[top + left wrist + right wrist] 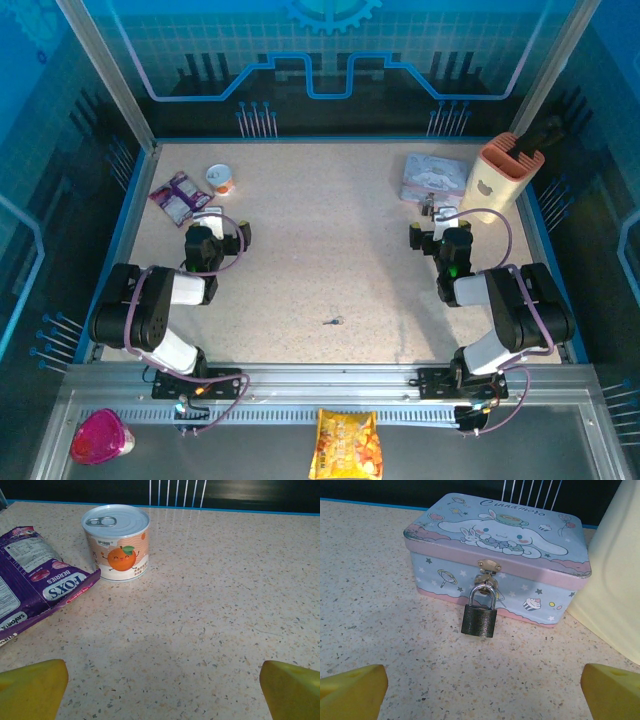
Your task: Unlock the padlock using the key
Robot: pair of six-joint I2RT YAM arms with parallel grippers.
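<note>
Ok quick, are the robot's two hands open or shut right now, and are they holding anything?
Left gripper: open, holding nothing.
Right gripper: open, holding nothing, facing the padlock.

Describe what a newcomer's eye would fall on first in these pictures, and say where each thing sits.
The pastel cartoon tin box at the far right draws the eye first, with a dark padlock hanging from its front clasp. A small key lies alone on the table, toward its near edge and about midway across. At the far left sit a can with an orange printed on it and a purple snack bag.
</note>
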